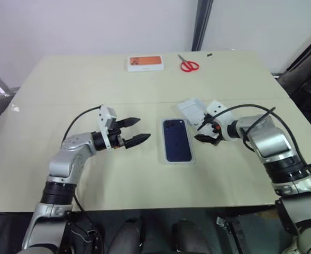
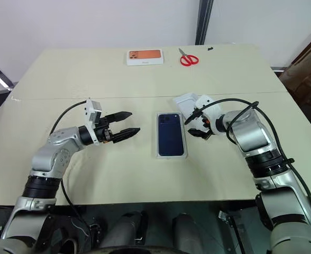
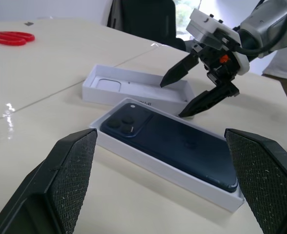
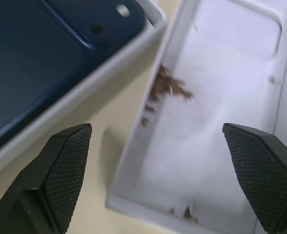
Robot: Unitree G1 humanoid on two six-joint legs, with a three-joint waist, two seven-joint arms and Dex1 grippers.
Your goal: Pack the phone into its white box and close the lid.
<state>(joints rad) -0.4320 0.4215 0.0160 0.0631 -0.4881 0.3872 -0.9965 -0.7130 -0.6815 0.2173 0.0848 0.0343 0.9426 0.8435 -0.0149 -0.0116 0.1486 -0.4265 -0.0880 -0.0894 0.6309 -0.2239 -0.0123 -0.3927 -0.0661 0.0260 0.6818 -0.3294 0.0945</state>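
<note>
The phone (image 1: 177, 140) already lies back-up in the white box (image 3: 159, 162) at mid-table, between the left claw (image 1: 135, 130) and right claw (image 1: 204, 130), both wide open and empty. Just beyond, beside the right claw, the lid (image 3: 133, 88) lies upside down; it looks light, thin and easily crushed, so it is probably best pinched gently across its long side walls.

Left arm: silver, bent at the elbow, reaching in from the left side.
Left gripper (image 1: 136, 131): two black pointed fingers spread wide apart, pointing level toward the middle.
Right arm: silver, bent, with black cables along it.
Right gripper (image 1: 203, 132): black fingers wide apart, tipped downward and toward the middle, holding nothing.
</note>
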